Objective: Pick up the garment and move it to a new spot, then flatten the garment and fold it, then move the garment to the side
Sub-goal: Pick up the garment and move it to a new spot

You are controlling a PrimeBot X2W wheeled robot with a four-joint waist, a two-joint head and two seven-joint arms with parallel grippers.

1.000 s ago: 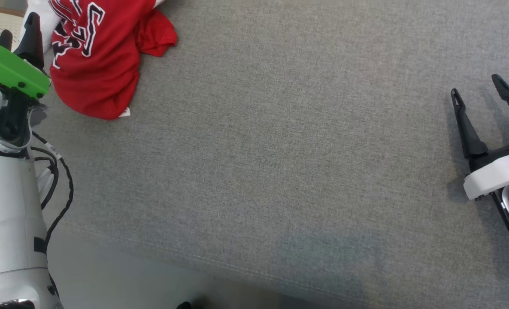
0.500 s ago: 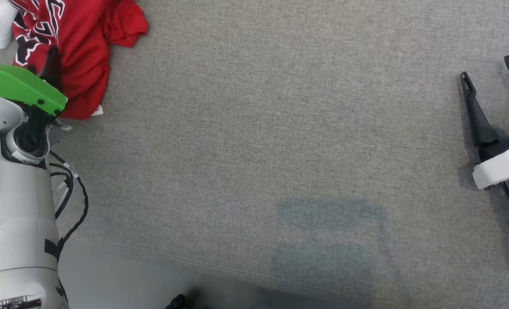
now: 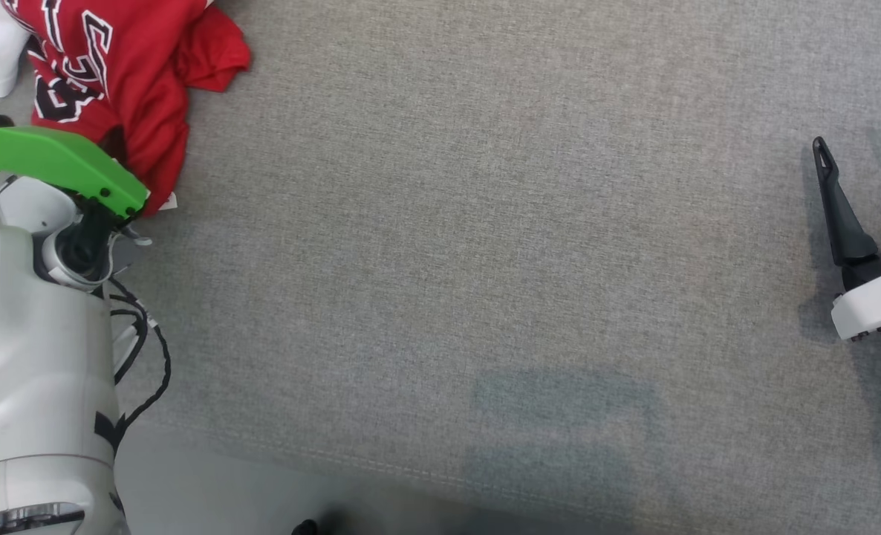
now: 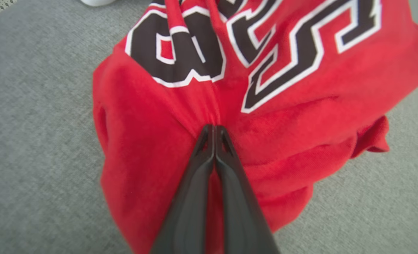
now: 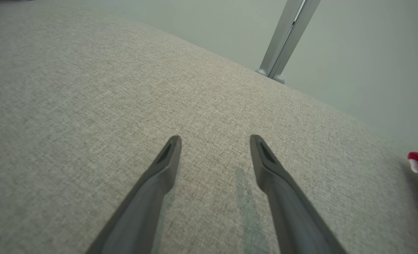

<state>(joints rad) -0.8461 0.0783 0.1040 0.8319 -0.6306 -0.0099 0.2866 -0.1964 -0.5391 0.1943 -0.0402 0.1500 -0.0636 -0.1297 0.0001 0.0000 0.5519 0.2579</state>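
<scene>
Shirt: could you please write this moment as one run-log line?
stage: grasp | left claw: shut on red shirt | right claw: open, empty | surface: grey fabric

Grey woven surface [image 3: 485,223], pale floor [image 3: 225,490] along its edge, slanted metal pole [image 5: 288,35]

Likely a robot lab — grey cloth-covered surface [image 3: 485,223], bare pale floor [image 5: 353,53], metal stand [image 5: 287,35].
</scene>
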